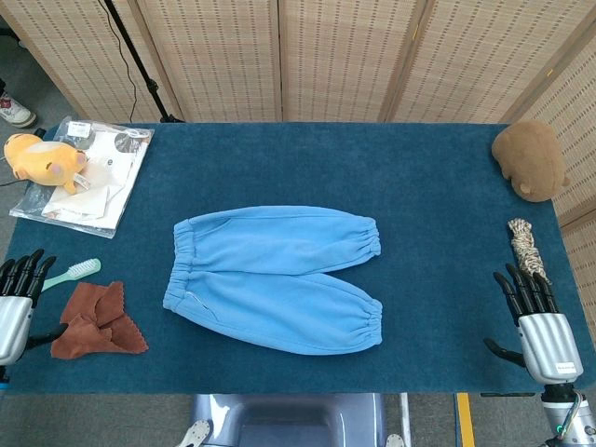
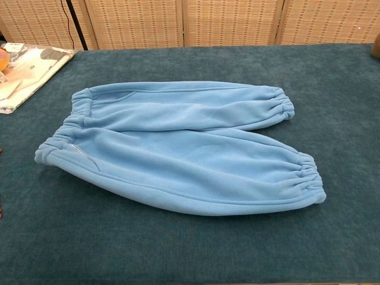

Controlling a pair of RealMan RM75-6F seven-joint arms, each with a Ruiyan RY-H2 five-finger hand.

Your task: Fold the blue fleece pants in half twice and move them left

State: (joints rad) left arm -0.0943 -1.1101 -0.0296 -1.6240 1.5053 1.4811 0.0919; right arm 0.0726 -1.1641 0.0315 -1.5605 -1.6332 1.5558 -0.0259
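From the head view, the blue pants (image 1: 275, 277) lie flat and unfolded in the middle of the table (image 1: 438, 186), waistband to the left and cuffs to the right, while the left hand (image 1: 17, 303) and right hand (image 1: 538, 321) wait at the near corners, fingers spread and holding nothing. From the chest view, the pants (image 2: 178, 154) fill the middle with both legs side by side and neither hand visible. The soft fleece could slip or bunch during folding, and moving left risks dragging it onto the brown cloth (image 1: 96, 321) and toothbrush (image 1: 73, 274).
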